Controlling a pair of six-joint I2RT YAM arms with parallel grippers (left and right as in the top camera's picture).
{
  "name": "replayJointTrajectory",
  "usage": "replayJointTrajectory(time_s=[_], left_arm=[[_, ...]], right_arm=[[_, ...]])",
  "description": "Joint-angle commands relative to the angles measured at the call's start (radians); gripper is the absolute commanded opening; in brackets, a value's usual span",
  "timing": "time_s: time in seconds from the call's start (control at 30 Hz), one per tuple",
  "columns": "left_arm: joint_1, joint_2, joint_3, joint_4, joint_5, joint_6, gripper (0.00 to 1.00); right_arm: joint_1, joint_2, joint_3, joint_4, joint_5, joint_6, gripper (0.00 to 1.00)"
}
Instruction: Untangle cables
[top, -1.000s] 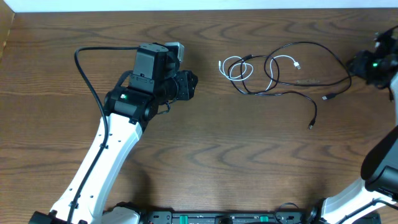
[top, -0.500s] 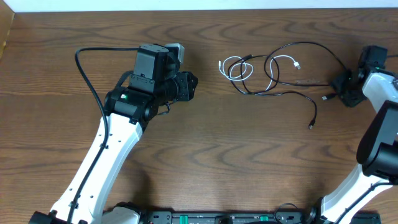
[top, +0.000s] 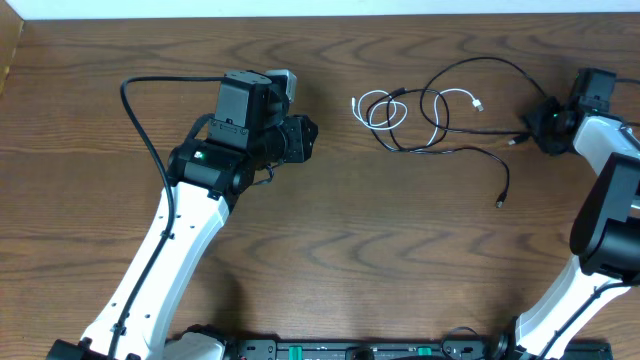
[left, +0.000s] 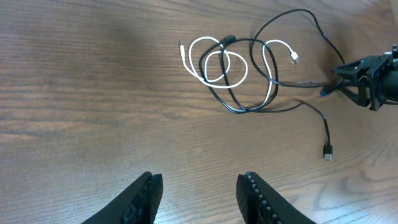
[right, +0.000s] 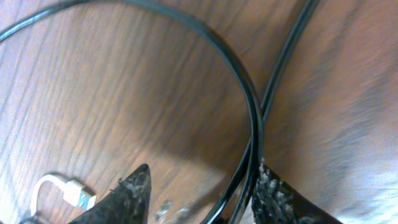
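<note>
The black cable (top: 455, 150) lies in loose loops at the table's back right, crossing the white cable (top: 378, 110), which is coiled in small loops to its left. Both show in the left wrist view, the white cable (left: 295, 58) and the black cable (left: 328, 149). My right gripper (top: 540, 125) is low at the black cable's right end. In the right wrist view its jaws (right: 202, 193) are apart, with two strands of black cable (right: 252, 124) running between them against the right finger. My left gripper (top: 303, 138) is open and empty, well left of the cables (left: 199, 190).
A free black plug end (top: 499, 203) lies toward the front of the tangle. A white plug (right: 71, 193) lies just left of my right jaws. The table's back edge runs close behind the cables.
My right gripper has moved in from the right edge and down onto the black cable's right end. The cable's right loop has shifted back and left. The left arm has not moved.
</note>
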Motion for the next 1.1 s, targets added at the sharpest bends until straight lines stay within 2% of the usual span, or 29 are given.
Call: replayJointTrajectory(time_s=[0.0,0.17,0.4,0.7,0.97,1.07], left_arm=[[0.000,-0.002,0.008,-0.003,-0.014,0.017,0.44],[0.000,-0.002,0.008,-0.002,-0.013,0.017,0.44],[0.000,-0.002,0.008,-0.003,-0.013,0.017,0.44],[0.000,-0.002,0.008,-0.003,-0.013,0.017,0.44],[0.000,-0.002,0.008,-0.013,-0.013,0.017,0.44],[0.000,-0.002,0.008,-0.014,-0.013,0.017,0.44]], right_arm=[[0.023,0.035,-0.010,-0.017,-0.033,-0.009,0.43],[0.025,0.035,-0.010,-0.079,0.004,-0.008,0.34],[0.030,0.037,-0.010,-0.091,0.026,-0.008,0.33],[0.051,0.037,-0.010,-0.095,0.031,-0.008,0.18],[0.056,0.037,-0.010,-0.115,0.076,-0.010,0.15],[0.048,0.037,-0.010,-0.118,0.106,-0.057,0.12]])
